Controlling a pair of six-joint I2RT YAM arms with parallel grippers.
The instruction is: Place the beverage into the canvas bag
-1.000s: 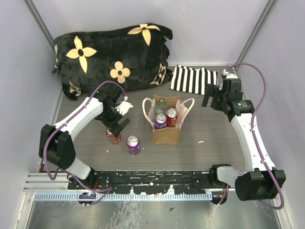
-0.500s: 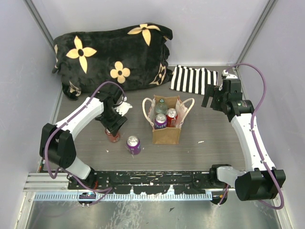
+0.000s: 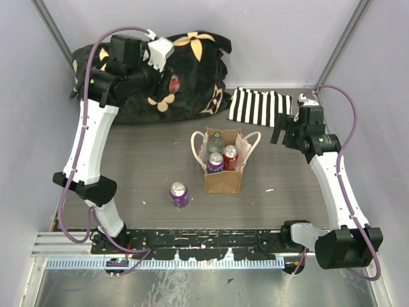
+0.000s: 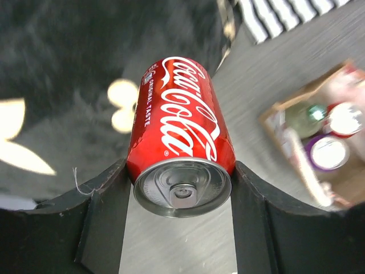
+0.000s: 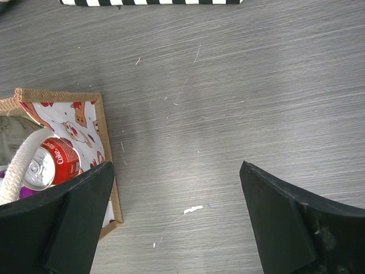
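Note:
My left gripper (image 3: pixel 167 79) is lifted high at the back left, in front of the black flowered pillow (image 3: pixel 153 70), and is shut on a red Coca-Cola can (image 4: pixel 179 134). Both fingers press the can's sides near its silver top. The tan canvas bag (image 3: pixel 223 180) with cream handles stands mid-table, to the right of and below the held can (image 3: pixel 174 82). It holds a purple can, a red can (image 5: pixel 48 162) and a green-topped one. A second purple can (image 3: pixel 179 194) stands on the table left of the bag. My right gripper (image 3: pixel 285 132) hovers open to the right of the bag (image 5: pixel 68 96).
A black-and-white striped cloth (image 3: pixel 259 106) lies at the back right. The big pillow fills the back left corner. Grey walls close in the table on three sides. A small white scrap (image 5: pixel 193 209) lies under the right gripper (image 5: pixel 177 197).
The left gripper shut on the red can on the table, then lifted it up and toward the back, over the pillow. The right arm has not moved.

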